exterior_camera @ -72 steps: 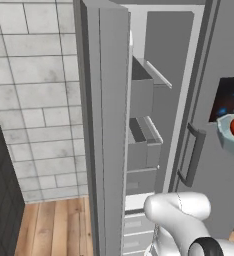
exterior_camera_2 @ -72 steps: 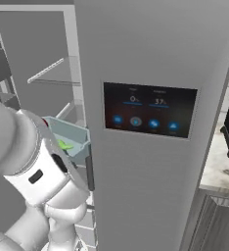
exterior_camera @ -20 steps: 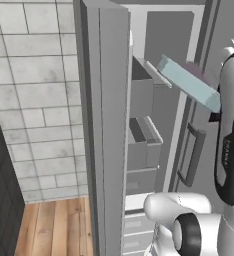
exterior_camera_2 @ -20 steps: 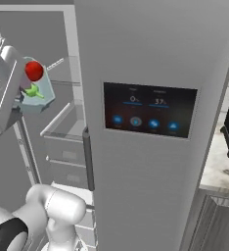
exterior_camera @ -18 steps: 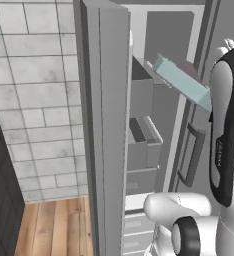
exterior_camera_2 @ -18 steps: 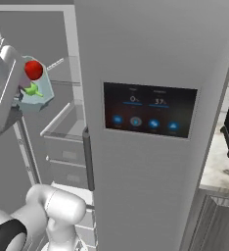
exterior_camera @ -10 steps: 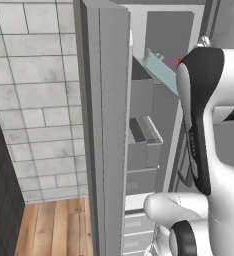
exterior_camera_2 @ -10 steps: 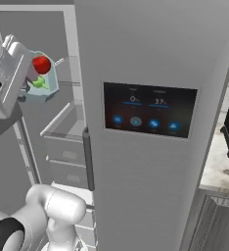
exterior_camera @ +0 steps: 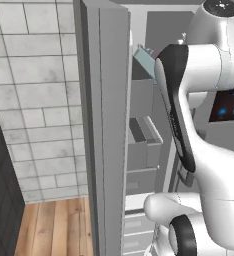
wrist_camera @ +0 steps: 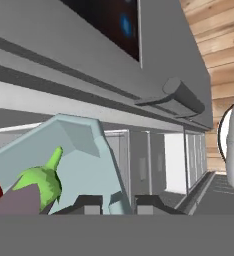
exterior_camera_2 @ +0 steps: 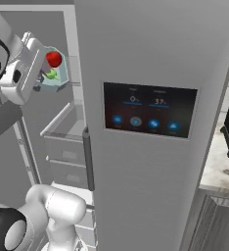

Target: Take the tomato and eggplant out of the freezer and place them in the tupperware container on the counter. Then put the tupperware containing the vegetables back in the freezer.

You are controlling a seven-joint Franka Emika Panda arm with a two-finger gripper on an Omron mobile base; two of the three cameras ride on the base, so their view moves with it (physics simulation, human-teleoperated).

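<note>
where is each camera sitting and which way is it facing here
Left base view: behind the arm on its left, looking forward at the freezer; upper arm and base show.
Right base view: behind on its right, facing the freezer's touch panel; the gripper carries the tupperware container with the tomato.
Hand view: on the hand, looking along the fingertips across the container to the eggplant.
Shared: both base views show the container at the open freezer.
</note>
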